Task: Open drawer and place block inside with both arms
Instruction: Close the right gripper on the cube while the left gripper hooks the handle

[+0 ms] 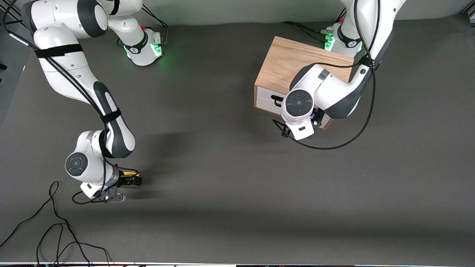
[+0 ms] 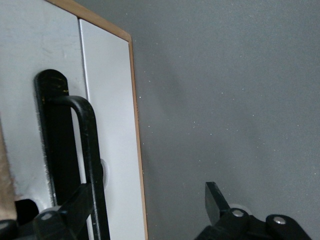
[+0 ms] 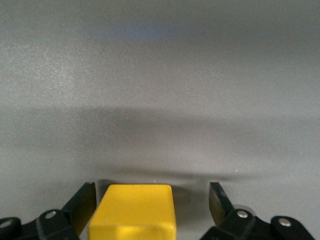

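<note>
Right tool (image 3: 152, 210) first: I see its fingers (image 3: 82, 202) spread wide, one on each side of the yellow block (image 3: 134, 210), with a gap showing on both sides, so nothing gripped. In the front view the right tool (image 1: 128, 180) is down low at the worktop (image 1: 230, 193), at the right arm's end and near the front camera, and a sliver of the block (image 1: 130, 173) peeks out beside it. The right arm (image 1: 74, 85) reaches from its green-lit base down in a long bend, elbow out, wrist tipped toward the worktop.

Left tool (image 2: 145, 212): fingers wide apart, one finger (image 2: 75, 205) up against the black bar handle (image 2: 87, 150), the other well clear over bare worktop. Not clamped on the handle. In the front view the left tool (image 1: 313, 124) is mostly hidden under the wrist, sitting right in front of the drawer (image 1: 269, 102). The drawer looks shut, its white front level with the light-wood box (image 1: 293, 63). The left arm (image 1: 334, 92) folds over the top of the box, with the wrist dropped in front of the drawer.

I can't read any writing: a small dark mark on each base collar is too small to make out.

Loose black cables (image 1: 55, 230) lie on the worktop near the right arm's wrist.
</note>
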### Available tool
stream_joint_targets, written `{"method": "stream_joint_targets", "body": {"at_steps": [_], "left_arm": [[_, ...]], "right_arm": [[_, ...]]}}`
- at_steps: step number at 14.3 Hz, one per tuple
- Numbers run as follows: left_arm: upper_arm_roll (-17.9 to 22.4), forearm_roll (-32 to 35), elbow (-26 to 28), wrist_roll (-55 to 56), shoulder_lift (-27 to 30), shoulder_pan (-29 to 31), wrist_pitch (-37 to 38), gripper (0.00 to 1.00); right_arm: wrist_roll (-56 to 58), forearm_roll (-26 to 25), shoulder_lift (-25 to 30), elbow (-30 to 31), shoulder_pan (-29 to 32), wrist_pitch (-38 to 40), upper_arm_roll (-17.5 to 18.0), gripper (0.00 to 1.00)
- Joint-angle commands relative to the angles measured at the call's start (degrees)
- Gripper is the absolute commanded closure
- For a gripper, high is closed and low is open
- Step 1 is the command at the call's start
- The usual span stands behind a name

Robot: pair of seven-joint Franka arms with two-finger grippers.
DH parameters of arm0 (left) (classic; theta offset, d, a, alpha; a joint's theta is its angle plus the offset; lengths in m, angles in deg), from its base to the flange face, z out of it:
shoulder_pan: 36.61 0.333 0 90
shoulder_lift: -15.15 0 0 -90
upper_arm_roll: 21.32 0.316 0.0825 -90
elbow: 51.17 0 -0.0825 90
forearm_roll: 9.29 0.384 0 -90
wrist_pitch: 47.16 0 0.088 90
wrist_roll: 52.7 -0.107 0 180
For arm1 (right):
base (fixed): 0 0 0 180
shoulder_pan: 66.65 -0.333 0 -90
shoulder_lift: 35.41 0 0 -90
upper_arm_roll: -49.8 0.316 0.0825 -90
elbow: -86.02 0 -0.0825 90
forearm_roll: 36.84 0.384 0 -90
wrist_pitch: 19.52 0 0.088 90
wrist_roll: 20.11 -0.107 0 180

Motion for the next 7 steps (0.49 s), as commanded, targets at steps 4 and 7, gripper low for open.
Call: {"method": "stream_joint_targets", "body": {"at_steps": [4, 7], "left_arm": [[-0.19, 0.92, 0.95, 2.17, 0.48, 0.08, 1.40, 0.00], [-0.10, 0.92, 1.04, 2.09, -0.92, 0.08, 1.05, 0.00]], "right_arm": [[0.60, 1.87, 2.99, 3.14, -0.36, -0.27, 0.18, 0.00], [0.69, 1.96, 4.05, 3.85, -0.36, 0.43, 0.18, 0.00]]}}
